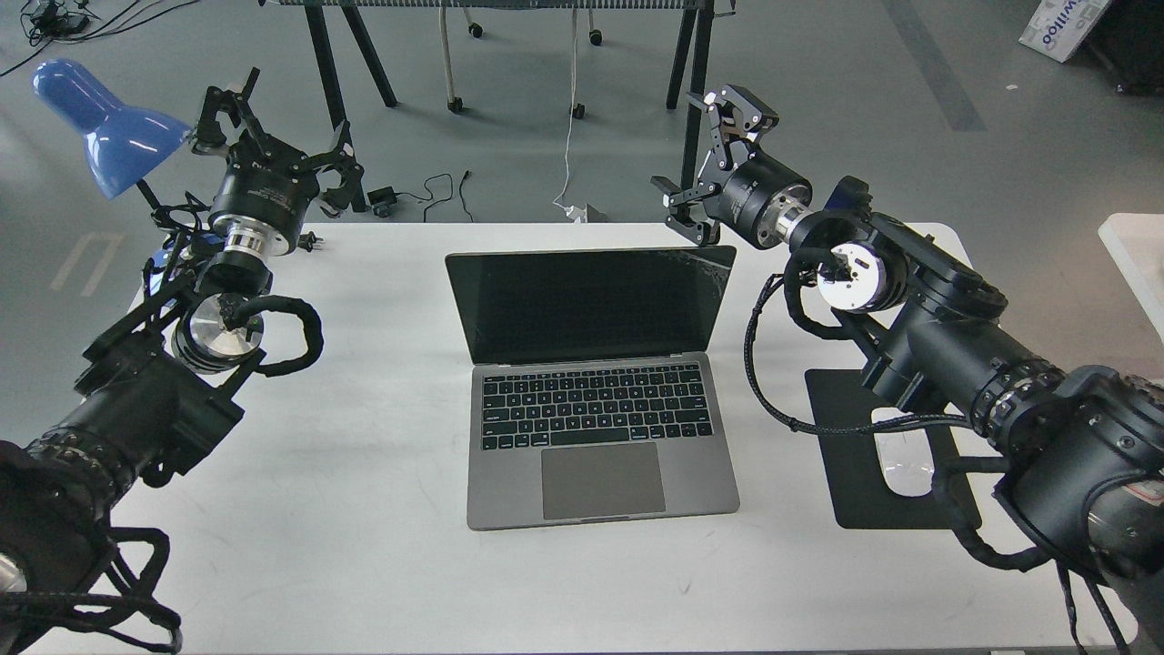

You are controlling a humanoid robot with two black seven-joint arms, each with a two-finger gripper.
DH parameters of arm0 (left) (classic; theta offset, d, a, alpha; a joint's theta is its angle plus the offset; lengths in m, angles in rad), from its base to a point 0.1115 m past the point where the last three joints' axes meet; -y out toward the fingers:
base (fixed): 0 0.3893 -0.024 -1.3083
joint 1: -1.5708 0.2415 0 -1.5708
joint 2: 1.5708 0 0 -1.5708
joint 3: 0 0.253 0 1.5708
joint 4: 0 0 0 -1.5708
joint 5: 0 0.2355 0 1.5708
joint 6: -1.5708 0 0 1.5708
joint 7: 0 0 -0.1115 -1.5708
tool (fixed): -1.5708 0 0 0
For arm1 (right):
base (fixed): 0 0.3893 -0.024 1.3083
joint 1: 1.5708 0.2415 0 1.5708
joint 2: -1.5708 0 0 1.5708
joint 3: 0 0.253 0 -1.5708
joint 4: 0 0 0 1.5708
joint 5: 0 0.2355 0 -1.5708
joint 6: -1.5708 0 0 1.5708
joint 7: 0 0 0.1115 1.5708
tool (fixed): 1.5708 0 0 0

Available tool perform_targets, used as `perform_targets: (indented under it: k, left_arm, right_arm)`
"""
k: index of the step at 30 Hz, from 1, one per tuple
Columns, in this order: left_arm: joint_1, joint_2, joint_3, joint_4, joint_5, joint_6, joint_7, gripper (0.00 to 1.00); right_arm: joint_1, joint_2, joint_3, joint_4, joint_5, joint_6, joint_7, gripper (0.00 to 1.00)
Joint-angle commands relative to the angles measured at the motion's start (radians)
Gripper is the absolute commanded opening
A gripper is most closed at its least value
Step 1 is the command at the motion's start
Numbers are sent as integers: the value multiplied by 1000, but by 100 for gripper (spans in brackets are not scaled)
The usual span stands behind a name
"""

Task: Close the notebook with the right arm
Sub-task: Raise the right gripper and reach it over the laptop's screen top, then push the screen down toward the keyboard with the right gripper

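Note:
The notebook is a grey laptop (596,428) standing open in the middle of the white table (364,564), its dark screen (591,305) facing me. My right gripper (702,156) is open, just behind and above the lid's top right corner. Its lower finger (682,223) is at the lid's top edge; I cannot tell whether it touches. My left gripper (277,123) is open and empty, raised over the table's far left corner, well away from the laptop.
A blue desk lamp (105,127) stands at the far left behind my left arm. A black mouse pad (850,455) with a white mouse (905,473) lies right of the laptop, partly under my right arm. Black table legs (691,109) stand behind the table.

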Motion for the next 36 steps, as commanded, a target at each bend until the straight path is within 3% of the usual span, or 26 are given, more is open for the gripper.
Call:
perform_targets:
  k: [1,6,12,26,36]
  left_arm:
    - [0,0,-1,0,0,0,0,100]
    - [0,0,-1,0,0,0,0,100]
    - [0,0,-1,0,0,0,0,100]
    - [0,0,-1,0,0,0,0,100]
    - [0,0,-1,0,0,0,0,100]
  right_arm:
    - [-15,0,0,38,0,-1,-6,100]
    - [-40,-15,-2,122,0,-21,-7,100]
    - [-127,-140,-5,352,-2,-54,-41,100]
    - [-279,-321,-84,692,-2,-119,-43,100]
    - [-362,-390,-206,771,-8,-119,-38,100]
